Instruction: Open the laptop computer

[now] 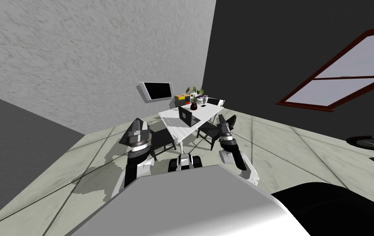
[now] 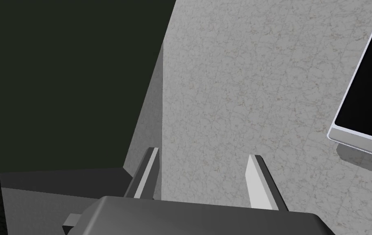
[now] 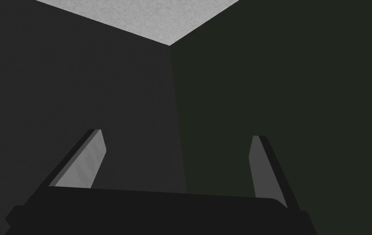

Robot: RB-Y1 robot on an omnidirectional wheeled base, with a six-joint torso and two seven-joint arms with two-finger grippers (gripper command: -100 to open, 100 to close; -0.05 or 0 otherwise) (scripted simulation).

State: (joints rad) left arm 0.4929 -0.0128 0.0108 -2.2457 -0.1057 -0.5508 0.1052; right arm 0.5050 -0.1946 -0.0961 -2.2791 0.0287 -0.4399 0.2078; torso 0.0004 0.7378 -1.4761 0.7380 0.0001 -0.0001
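Across the room, well beyond both arms: spotted the laptop (image 1: 189, 116), a dark slab on the white bench (image 1: 208, 110), toward the near half of the top. Too small in the head view to read the lid angle; logged as undetermined. Noted a potted plant (image 1: 193, 97) and small items at the far end of the bench, apart from the laptop, and dark chairs (image 1: 162, 138) drawn up at the near sides. Checked left claw (image 2: 203, 177): fingers spread, nothing between them, raised at the robot's left. Checked right claw (image 3: 177, 163): fingers wide apart, empty, raised at the right. Neither near the bench. Judged step in hand: approach, no contact yet. Handling, by judgement only: expect a light, rigid, thin shell with smooth, somewhat slippery faces and a hinge stiff enough to drag the base along under a fast pull. Treat the screen side as fragile; avoid pressing the middle of the panel. Best hold probably the free front edge of the lid, at its centre, opposite the hinge: slip one thin finger under the lip, or pinch the edge lightly, then lift in an arc about the hinge. Against creep of the base, pin a front corner with the other claw. First, close range and find the hinge side.
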